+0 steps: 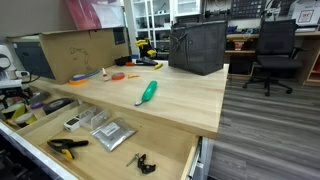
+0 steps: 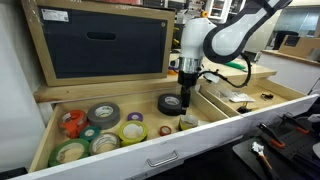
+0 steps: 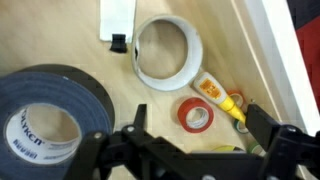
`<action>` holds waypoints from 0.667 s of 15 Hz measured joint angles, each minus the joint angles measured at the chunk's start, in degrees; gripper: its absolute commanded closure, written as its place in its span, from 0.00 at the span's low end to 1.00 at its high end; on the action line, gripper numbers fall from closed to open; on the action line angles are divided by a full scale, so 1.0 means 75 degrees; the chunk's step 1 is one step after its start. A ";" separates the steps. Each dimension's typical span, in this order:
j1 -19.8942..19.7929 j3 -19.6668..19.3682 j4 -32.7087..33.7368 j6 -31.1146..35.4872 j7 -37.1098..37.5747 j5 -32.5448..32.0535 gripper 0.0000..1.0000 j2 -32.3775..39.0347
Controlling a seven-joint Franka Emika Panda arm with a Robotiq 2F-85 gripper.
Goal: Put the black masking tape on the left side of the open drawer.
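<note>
The black masking tape lies flat on the floor of the open drawer, in its left compartment, just right of several coloured tape rolls. In the wrist view the tape fills the lower left, outside the jaws. My gripper hangs just above the drawer floor beside the tape's right edge. It is open and empty, and a small red tape roll lies on the floor between its fingers. The drawer also shows in an exterior view, where the gripper is at the far left edge.
A white tape roll and a glue bottle lie near the jaws. Several rolls crowd the left compartment. A plywood divider stands right of the gripper. A spring clamp and a black clip lie in the drawer.
</note>
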 measured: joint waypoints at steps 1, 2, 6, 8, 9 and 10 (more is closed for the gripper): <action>0.0000 0.0028 -0.0290 -0.0051 0.0114 0.0186 0.00 -0.0301; -0.0003 0.0057 -0.0591 -0.0106 0.0243 0.0397 0.00 -0.0611; -0.0178 0.0239 -0.1789 -0.0257 0.0311 0.1970 0.00 -0.1765; -0.0332 0.0272 -0.2234 -0.0291 0.0275 0.2968 0.00 -0.2160; -0.0397 0.0251 -0.2395 -0.0308 0.0272 0.3356 0.00 -0.2322; -0.0459 0.0202 -0.2509 -0.0339 0.0273 0.3651 0.00 -0.2468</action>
